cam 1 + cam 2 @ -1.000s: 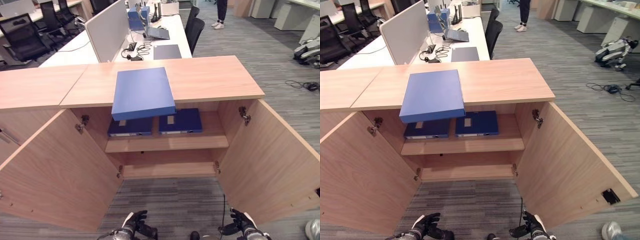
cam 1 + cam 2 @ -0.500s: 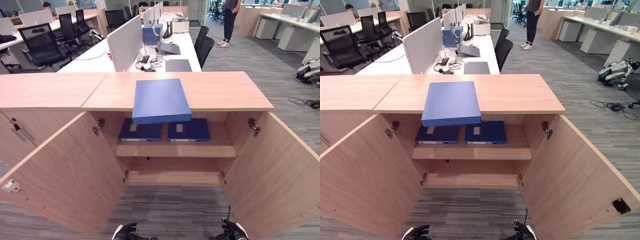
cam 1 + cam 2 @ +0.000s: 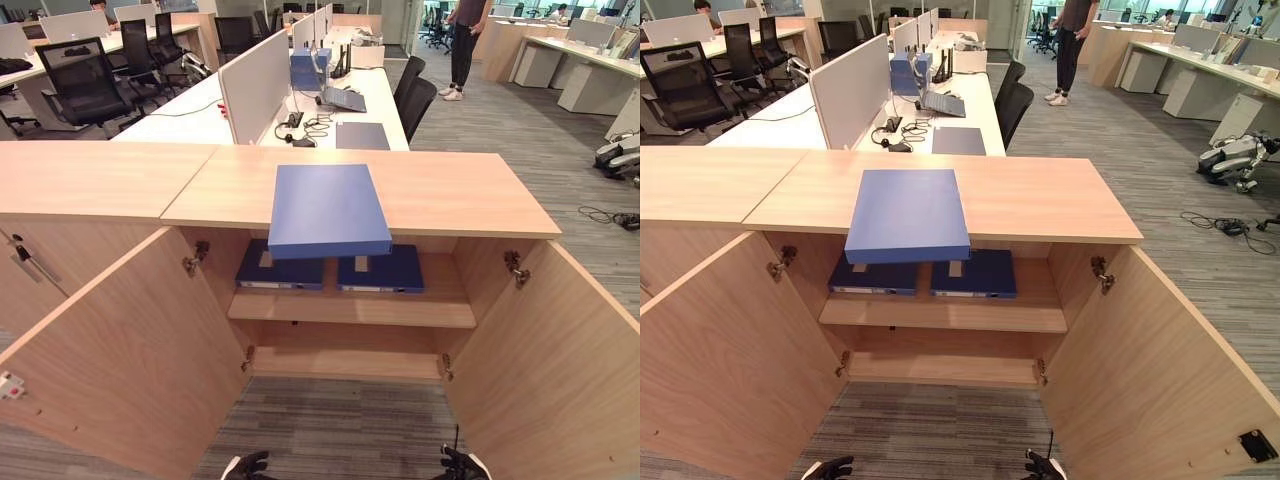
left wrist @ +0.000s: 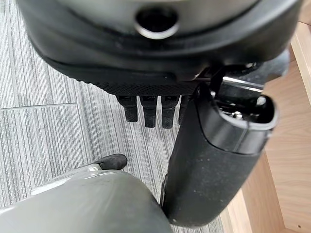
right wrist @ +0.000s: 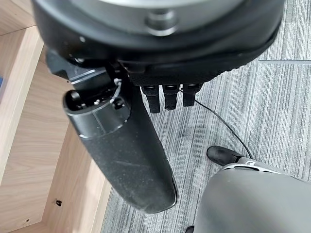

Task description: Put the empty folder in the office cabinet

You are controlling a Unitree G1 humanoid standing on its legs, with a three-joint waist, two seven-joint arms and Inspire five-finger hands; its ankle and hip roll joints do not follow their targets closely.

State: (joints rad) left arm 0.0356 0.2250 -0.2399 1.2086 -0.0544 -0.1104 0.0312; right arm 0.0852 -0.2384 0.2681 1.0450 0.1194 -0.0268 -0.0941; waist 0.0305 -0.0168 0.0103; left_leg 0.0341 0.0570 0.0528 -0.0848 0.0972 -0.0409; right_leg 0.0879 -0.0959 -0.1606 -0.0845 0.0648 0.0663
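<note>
- Flat blue rectangular folder (image 3: 328, 208) is lying on top of the light wooden office cabinet (image 3: 450, 190), overhanging its front edge, not yet shelved.
- Both cabinet doors are standing open; two dark blue binders (image 3: 330, 270) are sitting on the upper shelf.
- Left hand (image 3: 247, 467) and right hand (image 3: 462, 466) are hanging low, fingers relaxed and straight, holding nothing.
- Picking up and shelving is all remaining.
- Binder spine labels are too small to read.
</note>
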